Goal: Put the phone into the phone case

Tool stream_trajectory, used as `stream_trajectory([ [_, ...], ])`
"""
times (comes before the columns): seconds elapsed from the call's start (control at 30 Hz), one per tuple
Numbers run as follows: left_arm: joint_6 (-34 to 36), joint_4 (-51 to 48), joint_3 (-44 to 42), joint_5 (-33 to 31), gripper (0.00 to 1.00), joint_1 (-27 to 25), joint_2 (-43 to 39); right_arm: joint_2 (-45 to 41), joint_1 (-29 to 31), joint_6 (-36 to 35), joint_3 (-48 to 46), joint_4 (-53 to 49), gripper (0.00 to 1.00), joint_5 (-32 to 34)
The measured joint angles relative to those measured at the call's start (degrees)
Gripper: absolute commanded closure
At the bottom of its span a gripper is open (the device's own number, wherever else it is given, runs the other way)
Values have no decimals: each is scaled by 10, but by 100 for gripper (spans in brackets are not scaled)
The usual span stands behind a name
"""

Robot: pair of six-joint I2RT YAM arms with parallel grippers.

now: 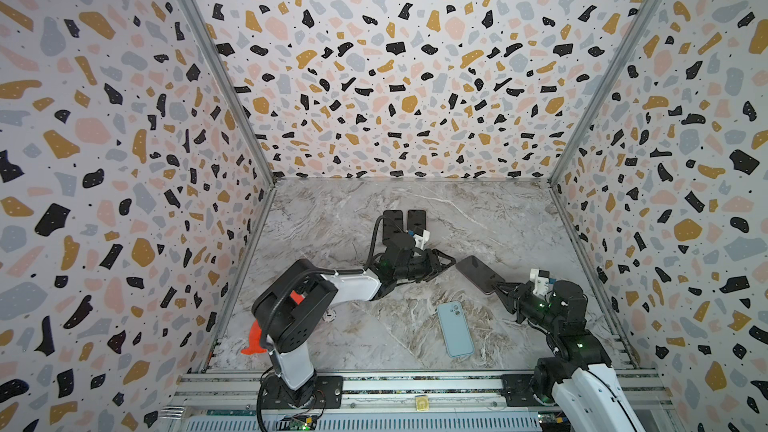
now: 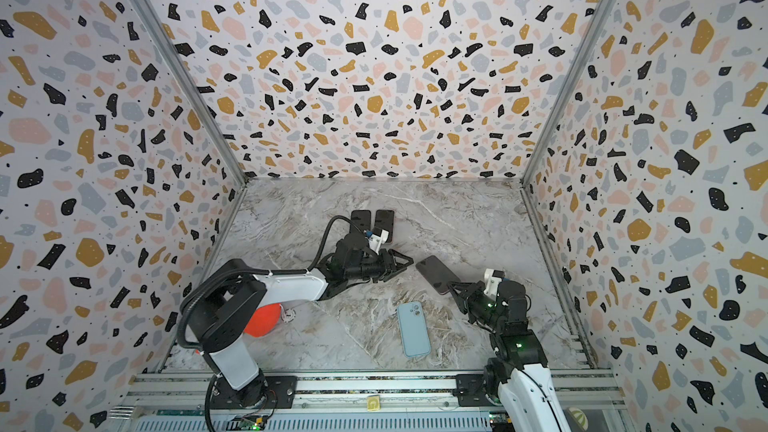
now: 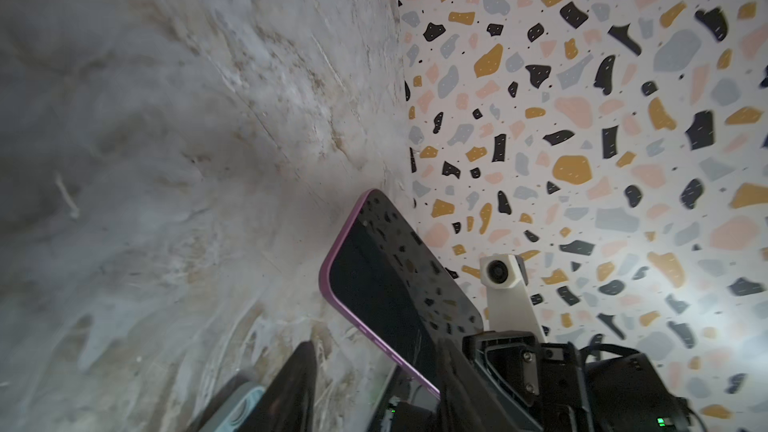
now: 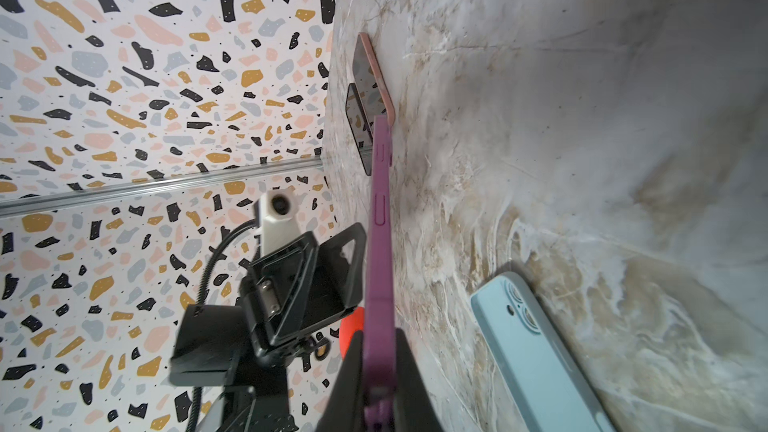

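The right gripper (image 1: 496, 285) is pinching the near end of the purple-cased phone (image 1: 476, 274) between closed jaws, holding it tilted above the marble table (image 1: 332, 209), while the light blue phone (image 1: 455, 329) is lying camera side up just in front of and below that grip. Just beyond the purple phone's far end, the left gripper (image 1: 449, 260) is standing with jaws parted, gripping nothing. Farther behind it, two dark phones (image 1: 405, 220) are lying side by side.
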Motion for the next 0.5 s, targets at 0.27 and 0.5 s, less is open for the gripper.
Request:
stream_trajectory([
  [0.27, 223, -242, 35, -64, 55, -25, -21, 31, -6, -49, 10, -12, 100, 15],
  [0.5, 319, -339, 63, -97, 57, -61, -14, 105, -33, -105, 29, 5, 100, -21],
])
